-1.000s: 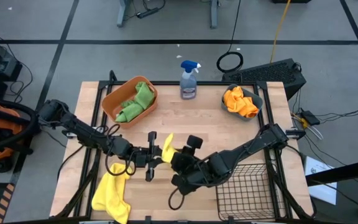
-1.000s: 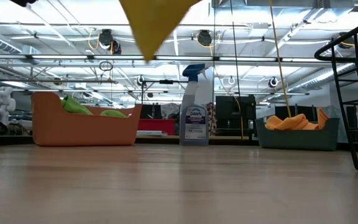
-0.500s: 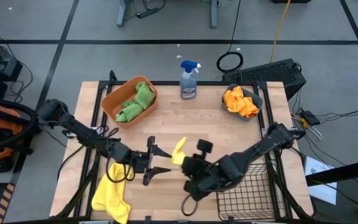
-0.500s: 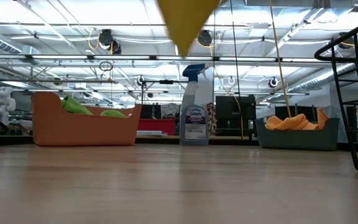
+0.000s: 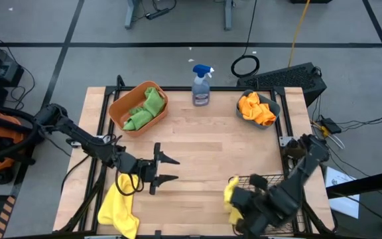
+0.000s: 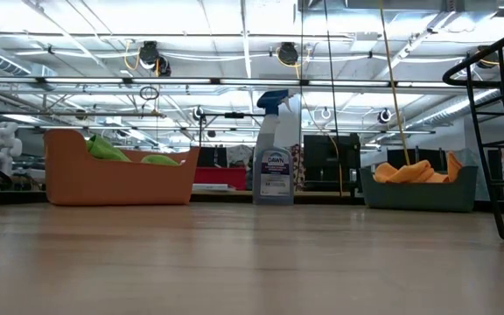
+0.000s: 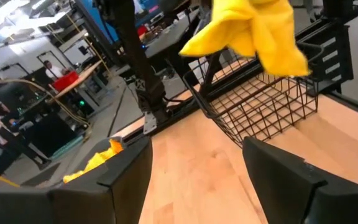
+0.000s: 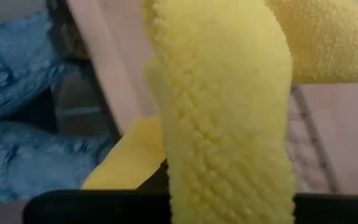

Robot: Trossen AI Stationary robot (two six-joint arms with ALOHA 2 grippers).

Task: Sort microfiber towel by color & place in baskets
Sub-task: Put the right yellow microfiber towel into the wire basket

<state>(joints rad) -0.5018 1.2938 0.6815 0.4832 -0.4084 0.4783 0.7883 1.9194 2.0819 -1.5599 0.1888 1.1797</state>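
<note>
A yellow towel hangs from my shut right gripper at the near-left corner of the black wire basket. In the left wrist view this towel hangs above the basket's rim. My left gripper stands open over bare table near the middle, holding nothing. A second yellow towel lies crumpled on the table at the near left. Green towels lie in the orange tub, and orange towels in the teal bin. My right gripper is shut on the yellow towel, but the cloth fills its own wrist view and hides the fingers, so the part held cannot be told. The towel is lifted clear of the table and hangs bunched and slack, a corner drooping toward the basket.
A blue-topped spray bottle stands at the far edge between the tub and the bin. The basket's frame rises at the right of the low view. Bare wood lies in the table's middle.
My left gripper has opened and let go of the yellow towel, staying near the middle. My right gripper has carried that towel from the table's middle toward the near right edge, to the wire basket, and the towel stays lifted clear.
</note>
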